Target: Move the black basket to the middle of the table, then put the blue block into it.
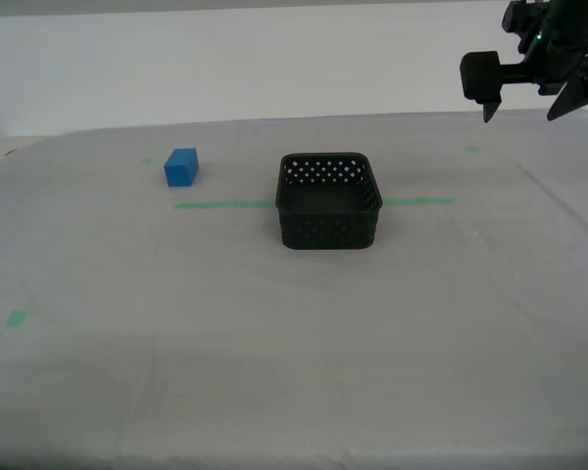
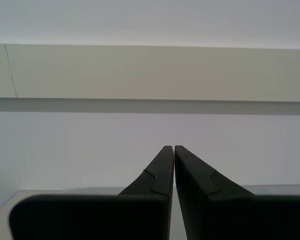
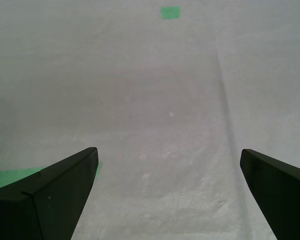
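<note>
The small square black plastic basket (image 1: 328,201) with rows of round holes in its low walls sits on the bench (image 1: 294,372), a large surface under whitish-grey cloth. It rests across the long thin green tape line (image 1: 220,205), roughly at the bench's centre, so I judge the first step, getting the basket to the middle, as done or nearly so. The small solid bright blue block (image 1: 181,167) stands well apart from it, toward the exterior view's left and a little farther back, untouched and in the open.

My first gripper (image 3: 167,200) has its fingers (image 3: 55,195) spread wide over bare cloth, with a small green tape mark (image 3: 170,12) ahead and nothing between them. My second gripper (image 2: 170,150) has its fingers pressed together and empty, pointed at a pale wall, not the bench.

An arm (image 1: 534,64) hangs raised at the exterior view's upper right, clear of everything; it is probably my first arm, though the wrist views do not settle that.

The step in hand, as I read it, is fetching the block. That calls for carrying open fingers across to it, coming down with one on either flat face, closing, lifting, then releasing over the basket's open top, clear of the rim.
</note>
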You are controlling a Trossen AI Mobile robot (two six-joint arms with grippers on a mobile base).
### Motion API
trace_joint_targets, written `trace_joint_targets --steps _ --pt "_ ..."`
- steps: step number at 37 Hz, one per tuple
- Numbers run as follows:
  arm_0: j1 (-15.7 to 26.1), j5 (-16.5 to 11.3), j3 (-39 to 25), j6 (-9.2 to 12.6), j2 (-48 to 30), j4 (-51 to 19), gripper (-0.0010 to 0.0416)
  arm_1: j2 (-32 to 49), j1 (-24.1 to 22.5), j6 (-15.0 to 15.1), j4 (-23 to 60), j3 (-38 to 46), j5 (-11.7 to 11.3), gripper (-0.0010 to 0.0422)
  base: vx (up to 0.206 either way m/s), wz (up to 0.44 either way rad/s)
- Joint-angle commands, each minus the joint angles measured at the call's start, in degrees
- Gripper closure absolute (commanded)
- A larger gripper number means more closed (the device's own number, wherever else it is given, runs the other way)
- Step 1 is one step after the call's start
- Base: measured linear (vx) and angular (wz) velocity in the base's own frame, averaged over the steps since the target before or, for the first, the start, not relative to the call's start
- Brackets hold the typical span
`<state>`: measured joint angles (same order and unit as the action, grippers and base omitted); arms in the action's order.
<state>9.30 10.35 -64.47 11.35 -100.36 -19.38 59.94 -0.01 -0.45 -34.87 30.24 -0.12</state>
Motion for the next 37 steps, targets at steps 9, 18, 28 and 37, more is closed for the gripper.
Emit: trace_joint_targets --steps 9,18,28,37 --pt "0.07 0.15 -0.02 0.02 0.04 0.07 0.0007 0.02 -0.04 -1.07 5.70 2.49 -0.07 0.0412 0.000 0.000" --pt "0.07 0.15 -0.02 0.00 0.04 0.07 0.0007 0.02 -0.09 -1.07 18.93 8.11 0.22 0.0412 0.000 0.000" --pt "0.07 0.15 -0.02 0.00 0.04 0.07 0.0007 0.15 -0.13 -1.73 35.36 15.30 0.17 0.0412 0.000 0.000" --pt "0.07 0.15 -0.02 0.00 0.04 0.07 0.0007 0.15 -0.17 -5.77 43.32 18.84 0.20 0.0412 0.000 0.000"
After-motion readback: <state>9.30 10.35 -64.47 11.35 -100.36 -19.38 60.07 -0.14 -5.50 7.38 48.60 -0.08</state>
